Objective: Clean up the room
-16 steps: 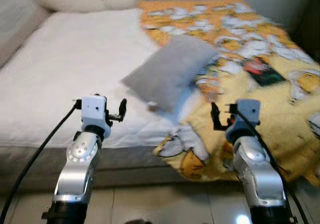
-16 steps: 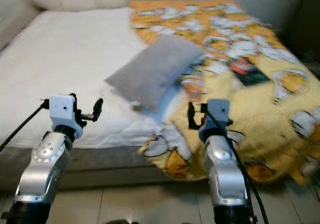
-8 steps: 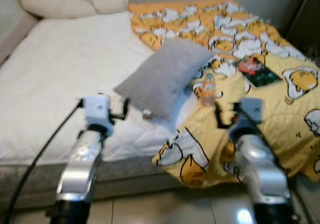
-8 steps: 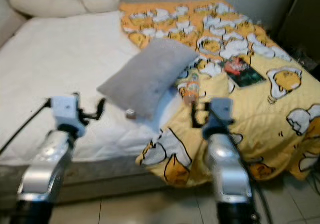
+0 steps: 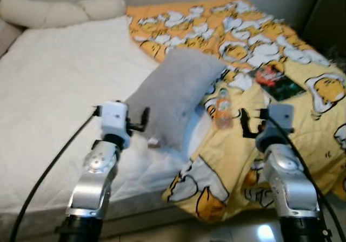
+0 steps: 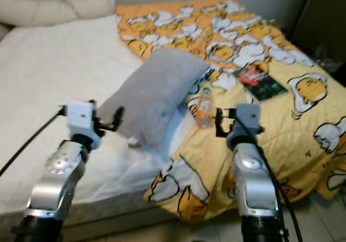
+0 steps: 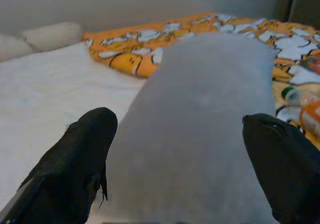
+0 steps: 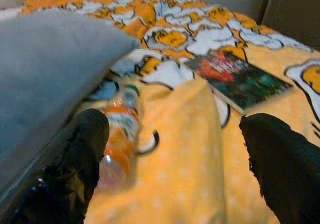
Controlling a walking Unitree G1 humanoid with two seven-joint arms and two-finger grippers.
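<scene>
1. Your robot stood at the near edge of a bed covered by a white quilted mattress pad, with both silver arms raised over that edge.
2. A grey pillow lay tilted across the middle of the bed, its near end on the white pad and its far right corner resting on the yellow blanket.
3. That blanket, printed with white and orange cartoon figures, covered the right side of the bed and hung over the near edge.
4. A plastic bottle with an orange label lay on the blanket just beside the pillow's right edge.
5. A dark book with a red patch on its cover lay flat on the blanket, to the right of the bottle and a little farther away.
6. Two cream cushions sat at the far left of the bed.
7. Your left gripper hung just before the pillow's near end, fingers spread wide and grasping nothing.
8. Your right gripper hovered over the blanket near the bottle, fingers likewise spread apart and empty, with the bottle close to one finger and the book beyond the other.
</scene>
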